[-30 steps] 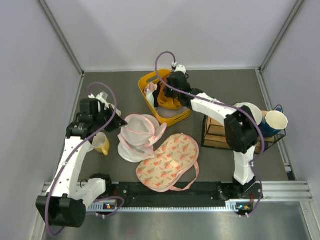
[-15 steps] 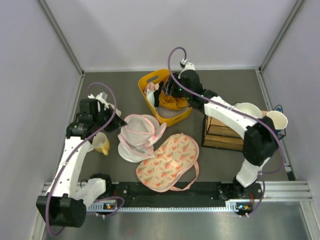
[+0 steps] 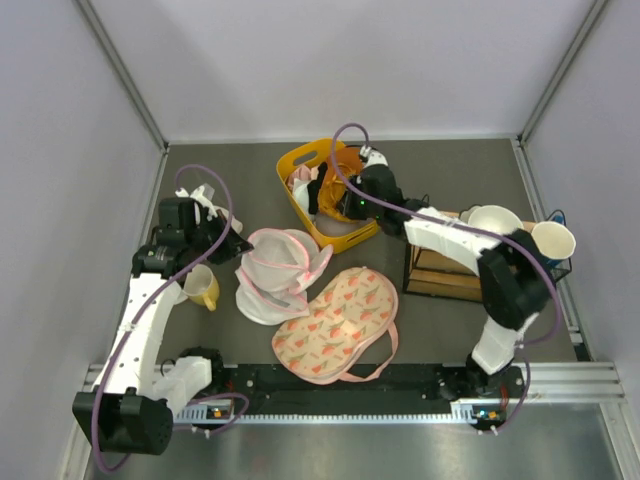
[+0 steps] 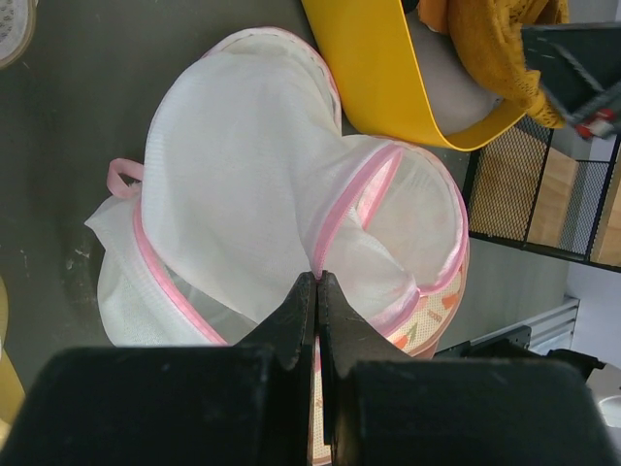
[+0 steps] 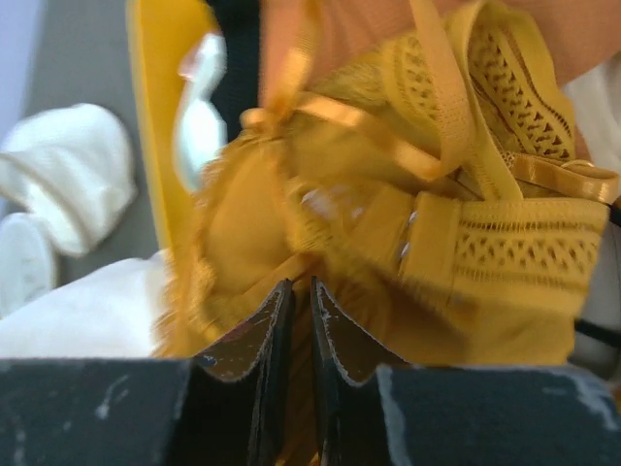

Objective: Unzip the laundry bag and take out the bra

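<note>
Far left: left gripper (image 4: 317, 283), jaws pressed together on the pink zipper edge (image 4: 335, 209) of the laundry bag (image 4: 243, 175), which lies just beside the yellow basket (image 3: 347, 240). In the basket is the bra (image 5: 388, 223), blurred, mostly hidden from above. The right gripper (image 5: 294, 316) is pinched on its fabric. A wire rack (image 3: 430, 270) stands close on the right.

Finds the laundry bag (image 4: 243, 194) right at the left gripper (image 4: 316, 279) tips, basket (image 4: 378, 78) beyond, to the right. Finds the bra (image 5: 485, 262) just ahead of the right gripper (image 5: 294, 291), inside that basket.
</note>
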